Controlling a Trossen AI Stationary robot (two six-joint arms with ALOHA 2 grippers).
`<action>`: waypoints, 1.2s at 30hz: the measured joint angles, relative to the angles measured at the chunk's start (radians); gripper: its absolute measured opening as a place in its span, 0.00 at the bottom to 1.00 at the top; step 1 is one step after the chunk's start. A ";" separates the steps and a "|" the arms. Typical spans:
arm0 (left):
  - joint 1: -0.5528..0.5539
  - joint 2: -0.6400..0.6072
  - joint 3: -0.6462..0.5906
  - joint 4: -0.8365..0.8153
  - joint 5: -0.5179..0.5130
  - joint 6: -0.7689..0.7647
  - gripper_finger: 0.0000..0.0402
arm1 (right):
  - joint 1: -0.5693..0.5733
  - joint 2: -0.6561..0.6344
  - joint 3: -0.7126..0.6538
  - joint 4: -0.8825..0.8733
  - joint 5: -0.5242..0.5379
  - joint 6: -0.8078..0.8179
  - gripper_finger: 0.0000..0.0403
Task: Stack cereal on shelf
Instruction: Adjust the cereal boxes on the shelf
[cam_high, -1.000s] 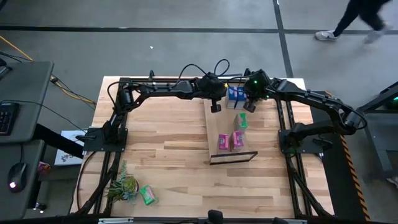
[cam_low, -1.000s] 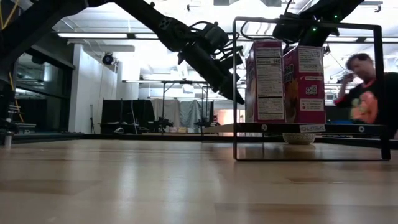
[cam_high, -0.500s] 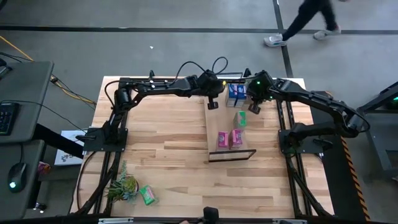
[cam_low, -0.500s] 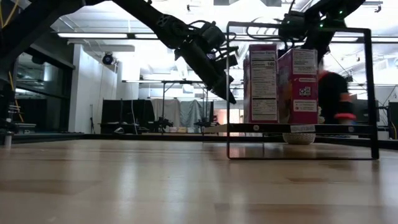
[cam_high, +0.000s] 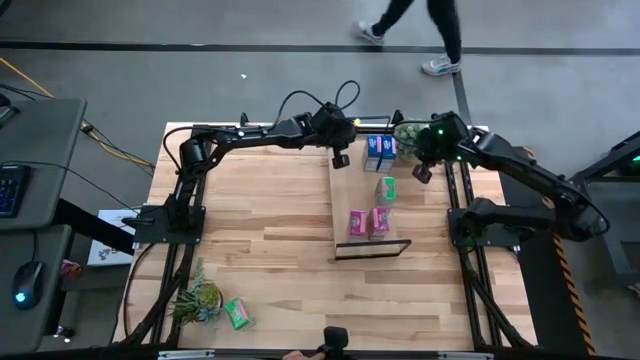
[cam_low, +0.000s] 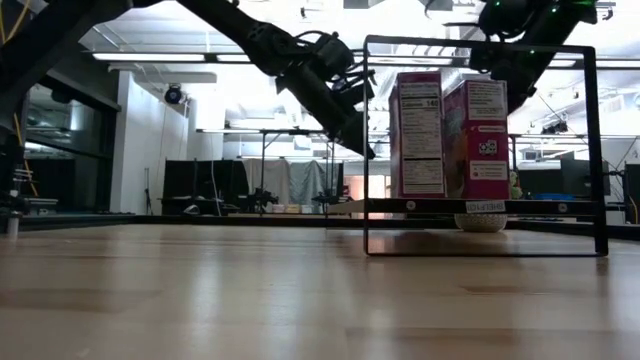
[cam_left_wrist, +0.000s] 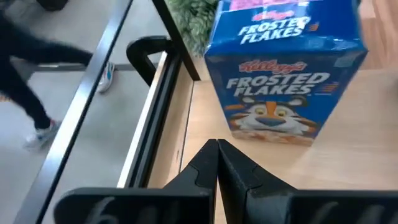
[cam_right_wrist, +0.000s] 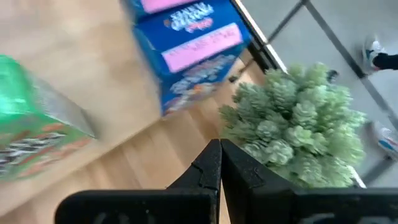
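One green box (cam_high: 238, 315) is lying off the shelf (cam_high: 343, 210) at the table's near left corner; pink boxes (cam_high: 369, 223), another green and blue boxes (cam_high: 379, 150) are standing shelved. Left gripper (cam_high: 341, 159) and right gripper (cam_high: 422, 173) are hovering pinched shut, carrying nothing.

Wooden table (cam_high: 260, 240), shelf (cam_high: 345, 200) with cereal boxes (cam_high: 368, 224), plant (cam_high: 198, 298)

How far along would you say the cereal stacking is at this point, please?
Done: two blue cardboard boxes, one green box and two pink boxes stand on the light-wood plank shelf. In hand: nothing; left gripper and right gripper are shut and empty. Left: second green box beside the potted plant.
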 joint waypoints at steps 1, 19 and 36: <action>0.000 -0.003 0.000 0.000 0.000 0.009 0.00 | 0.000 -0.004 0.000 -0.002 -0.023 0.000 0.00; -0.158 -0.412 -0.537 0.213 0.172 -0.280 0.00 | 0.027 -0.017 0.000 -0.147 -0.247 0.054 0.00; -0.378 -0.537 -0.798 0.500 0.102 -1.471 0.00 | 0.038 -0.038 0.000 -0.119 -0.247 0.128 0.00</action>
